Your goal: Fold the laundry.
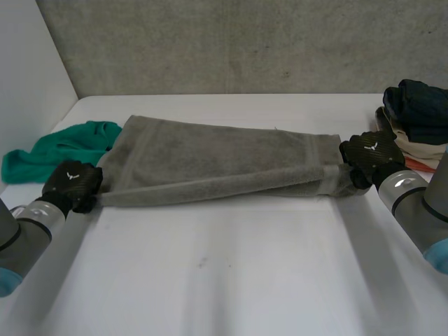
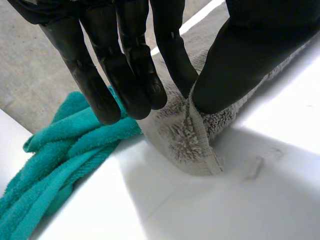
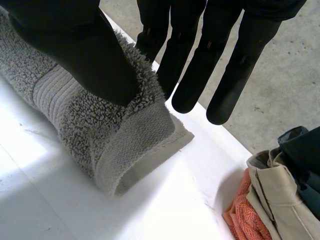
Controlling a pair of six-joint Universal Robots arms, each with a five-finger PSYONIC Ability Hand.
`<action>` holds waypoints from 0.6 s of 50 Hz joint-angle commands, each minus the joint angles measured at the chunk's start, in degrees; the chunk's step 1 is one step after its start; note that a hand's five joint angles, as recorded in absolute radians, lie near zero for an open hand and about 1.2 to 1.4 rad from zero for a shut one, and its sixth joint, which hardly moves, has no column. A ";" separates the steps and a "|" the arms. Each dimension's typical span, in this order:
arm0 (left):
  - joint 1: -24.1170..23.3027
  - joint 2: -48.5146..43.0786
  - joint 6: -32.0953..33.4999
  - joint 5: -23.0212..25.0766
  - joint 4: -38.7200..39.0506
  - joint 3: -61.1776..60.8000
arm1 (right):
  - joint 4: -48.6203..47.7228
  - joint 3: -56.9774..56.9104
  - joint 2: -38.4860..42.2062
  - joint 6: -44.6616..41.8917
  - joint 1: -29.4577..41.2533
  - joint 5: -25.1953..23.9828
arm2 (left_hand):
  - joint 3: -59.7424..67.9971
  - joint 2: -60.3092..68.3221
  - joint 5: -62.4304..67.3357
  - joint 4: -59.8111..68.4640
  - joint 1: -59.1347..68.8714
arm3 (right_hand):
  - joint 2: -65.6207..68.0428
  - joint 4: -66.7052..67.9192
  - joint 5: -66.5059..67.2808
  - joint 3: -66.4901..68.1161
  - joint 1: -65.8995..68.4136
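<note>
A grey towel (image 1: 217,162) lies stretched across the table between my two hands, its near long edge lifted and folded over. My left hand (image 1: 72,185) pinches the towel's near left corner (image 2: 195,135) between thumb and fingers (image 2: 135,75). My right hand (image 1: 371,155) pinches the near right corner (image 3: 135,135), thumb (image 3: 85,50) on top of the pile and fingers (image 3: 200,65) behind it. The left corner sits low at the table surface, the right one is held a little above it.
A teal cloth (image 1: 59,148) lies bunched at the far left beside the towel, close to my left hand (image 2: 55,155). A stack of folded clothes (image 1: 413,122) stands at the right edge, near my right hand (image 3: 280,190). A wall bounds the table's back and left.
</note>
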 commanded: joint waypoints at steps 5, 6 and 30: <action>-0.13 12.08 8.30 -0.31 -18.71 -3.55 | 15.53 -0.54 -2.62 -7.40 0.08 -0.79 | 13.91 13.65 14.58 13.51 14.38 | 12.68 11.37 11.70 11.90 17.14; -0.04 13.86 9.72 -0.31 -21.46 -4.08 | 17.93 -0.54 -3.68 -8.91 -0.10 -0.79 | 13.91 13.65 14.58 13.51 14.38 | 12.68 11.37 11.70 11.90 17.14; -4.41 23.32 21.90 1.71 -31.30 -2.54 | 27.66 -1.40 -4.34 -21.69 -6.26 -0.54 | 13.91 13.65 14.58 13.51 14.38 | 12.68 11.37 11.70 11.90 17.14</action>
